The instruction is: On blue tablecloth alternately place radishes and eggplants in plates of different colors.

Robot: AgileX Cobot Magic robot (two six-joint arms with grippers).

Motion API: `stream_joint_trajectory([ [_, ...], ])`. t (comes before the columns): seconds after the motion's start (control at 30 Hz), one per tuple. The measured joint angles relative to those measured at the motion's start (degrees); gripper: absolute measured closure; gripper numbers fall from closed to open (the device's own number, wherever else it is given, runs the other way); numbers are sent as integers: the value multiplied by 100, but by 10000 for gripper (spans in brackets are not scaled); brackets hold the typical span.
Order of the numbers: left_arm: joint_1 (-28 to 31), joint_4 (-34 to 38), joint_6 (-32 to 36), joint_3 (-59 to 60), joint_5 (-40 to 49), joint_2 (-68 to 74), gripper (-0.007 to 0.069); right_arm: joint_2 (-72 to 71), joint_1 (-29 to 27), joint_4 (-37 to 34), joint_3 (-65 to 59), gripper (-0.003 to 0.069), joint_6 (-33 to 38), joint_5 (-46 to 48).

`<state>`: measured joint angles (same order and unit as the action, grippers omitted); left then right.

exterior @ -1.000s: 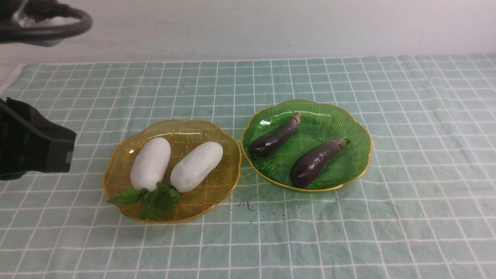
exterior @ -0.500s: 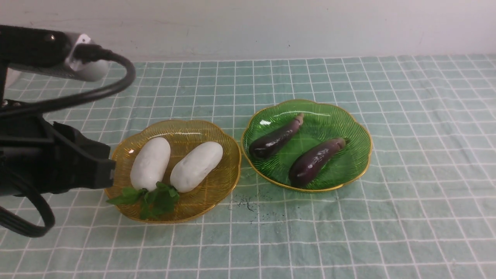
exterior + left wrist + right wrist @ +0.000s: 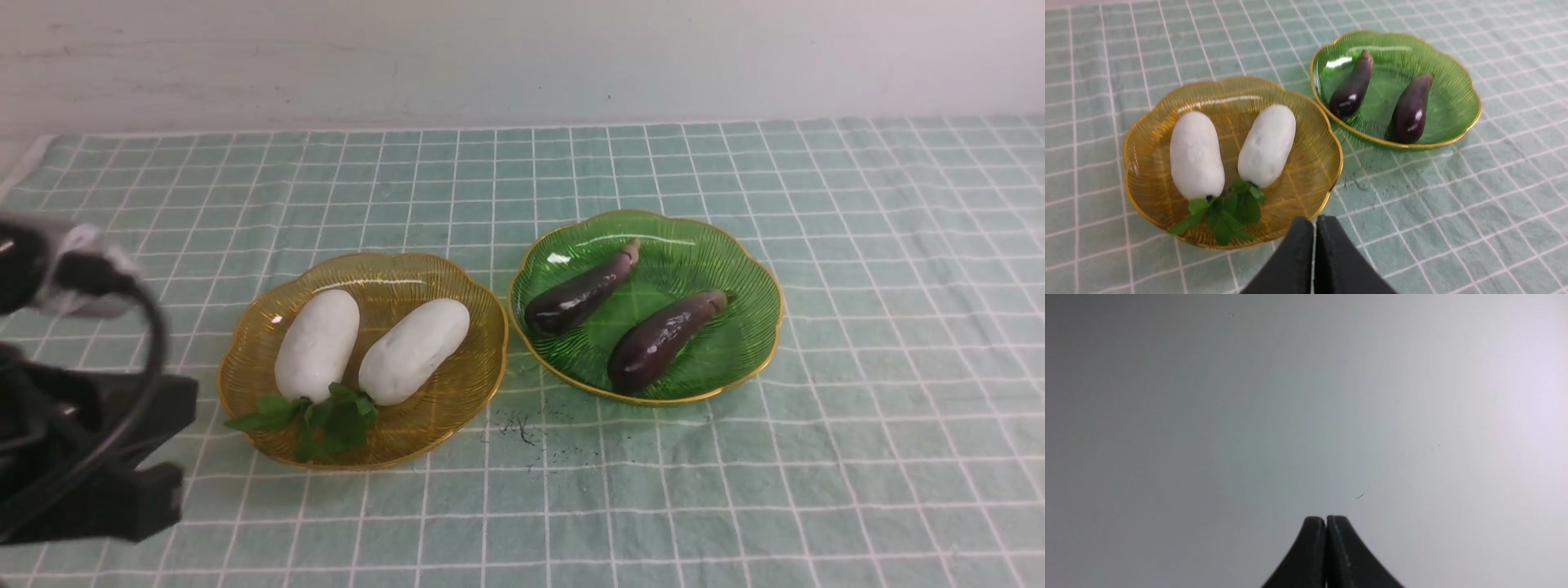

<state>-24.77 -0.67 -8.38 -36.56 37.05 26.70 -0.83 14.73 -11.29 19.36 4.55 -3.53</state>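
Two white radishes (image 3: 317, 343) (image 3: 414, 349) lie side by side in the amber-yellow plate (image 3: 461, 392), green tops toward me. In the green plate (image 3: 739, 269) to its right lie two dark purple eggplants (image 3: 581, 290) (image 3: 663, 339). Both plates rest on the blue tablecloth (image 3: 816, 457). In the front view my left arm (image 3: 90, 457) shows at the near left, apart from the amber plate. Its gripper (image 3: 1314, 220) is shut and empty, high above the table, to the left of that plate. My right gripper (image 3: 1326, 519) is shut and empty, facing a plain pale surface; the front view does not show it.
A pale wall (image 3: 522, 57) runs behind the cloth's far edge. Small dark specks (image 3: 522, 429) dot the cloth between the plates on the near side. The cloth's left edge (image 3: 20, 167) shows at the far left.
My left arm swung in toward the amber plate, then dropped lower and drew back to the near left. The radishes, eggplants and plates have stayed in place.
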Motion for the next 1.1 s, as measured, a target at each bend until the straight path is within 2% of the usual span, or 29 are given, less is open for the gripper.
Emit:
stream_joint_trajectory([
  [0.33,0,11,0,325,6,-1282,632,-7,0,-6,-5,673,0,127],
  [0.73,0,-109,5,344,-25,-1434,632,-7,0,-6,-5,673,2,145],
  [0.93,102,-126,200,752,-534,-1535,632,-7,0,-6,-5,673,2,145],
  [1.1,804,66,712,1815,-1452,-1953,632,-7,0,-6,-5,673,7,145],
])
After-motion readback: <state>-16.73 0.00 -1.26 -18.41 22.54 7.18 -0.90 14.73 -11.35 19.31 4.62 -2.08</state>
